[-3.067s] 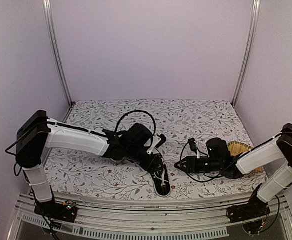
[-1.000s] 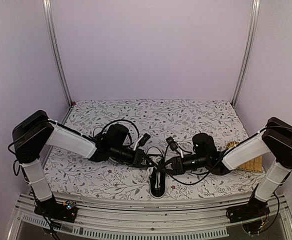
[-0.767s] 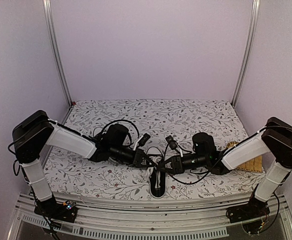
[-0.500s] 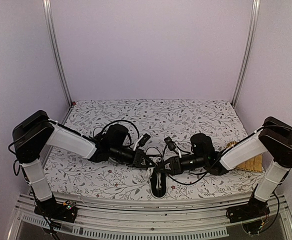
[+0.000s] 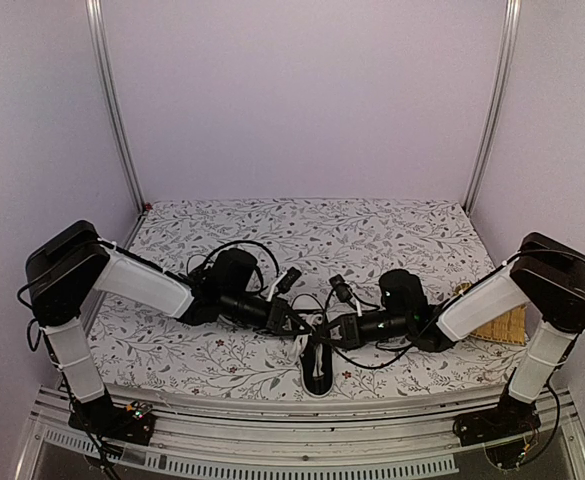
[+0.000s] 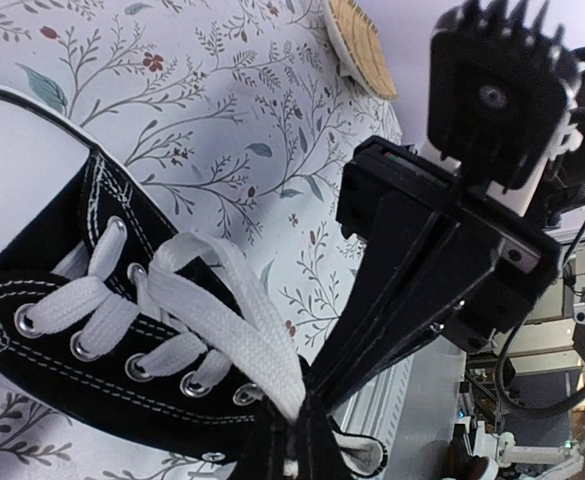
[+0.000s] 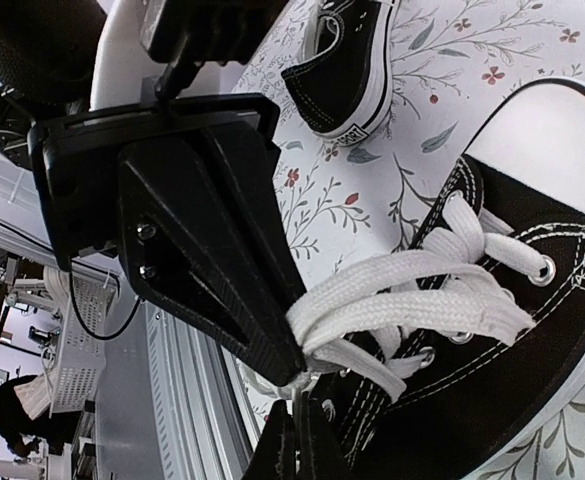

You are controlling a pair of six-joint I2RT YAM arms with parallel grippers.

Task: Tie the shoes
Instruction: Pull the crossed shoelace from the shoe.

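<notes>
The top camera sits high behind the near edge of the bench, facing the back wall and taking in the whole surface from afar. The left wrist camera rides just behind the left tool, looking along it at the right tool head-on, very close. The right wrist camera mirrors this. All three share the shoe and its laces between the tools.

Noted: the right claw has moved a short way left by the shoe at the near edge and closed on the white lace, tip to tip with the lowered left claw.
</notes>
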